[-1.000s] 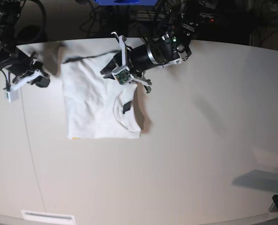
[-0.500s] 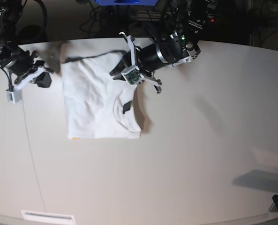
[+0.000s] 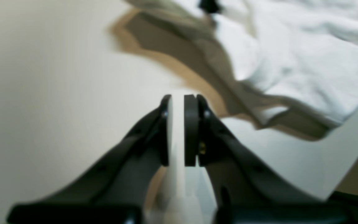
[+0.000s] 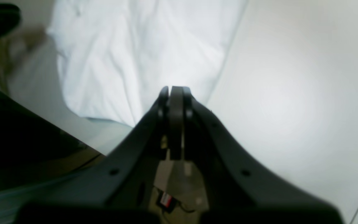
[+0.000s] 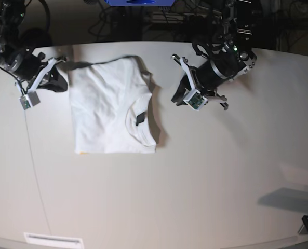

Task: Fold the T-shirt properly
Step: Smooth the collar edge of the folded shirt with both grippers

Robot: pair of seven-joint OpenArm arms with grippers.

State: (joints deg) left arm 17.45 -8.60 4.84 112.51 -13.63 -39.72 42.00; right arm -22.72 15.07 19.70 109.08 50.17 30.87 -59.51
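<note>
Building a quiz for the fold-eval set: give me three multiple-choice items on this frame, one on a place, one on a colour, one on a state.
1. Where is the T-shirt relative to the left gripper in the base view?
A. to its left
B. to its right
C. under it

2. What colour is the neck tag?
A. red
B. black
C. yellow

3. What is the right gripper doing?
A. holding the shirt
B. shut on nothing
C. wide open

Answers:
1 A: the gripper sits off the shirt's right edge over bare table.
2 B: it shows dark against the white cloth.
3 B: its fingers meet with no cloth between.
</note>
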